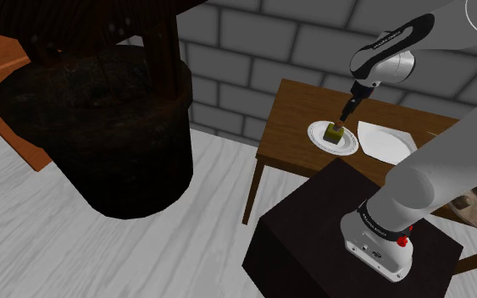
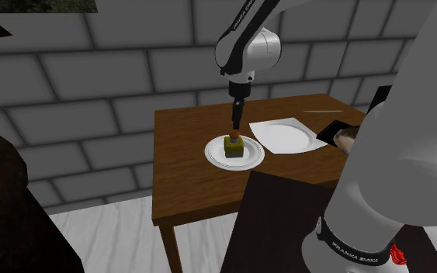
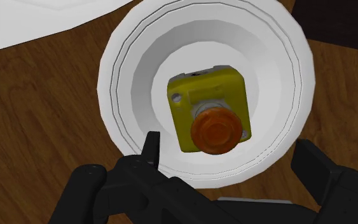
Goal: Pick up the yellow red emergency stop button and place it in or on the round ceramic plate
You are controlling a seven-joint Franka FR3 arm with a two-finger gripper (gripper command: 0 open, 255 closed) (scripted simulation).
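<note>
Hovering just above the yellow emergency stop button (image 3: 209, 111) (red cap facing up) with gripper (image 2: 237, 126) fingers spread wide, gripping nothing. Sits upright inside the round white plate (image 3: 123, 70) on the wooden table (image 2: 182, 167), beside an angular white plate (image 2: 286, 137).

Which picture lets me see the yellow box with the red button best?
The wrist view: it looks straight down on the button, showing its yellow box and red cap sitting in the white plate. The shoulder and second exterior views show it small, from the side, below the gripper.
</note>
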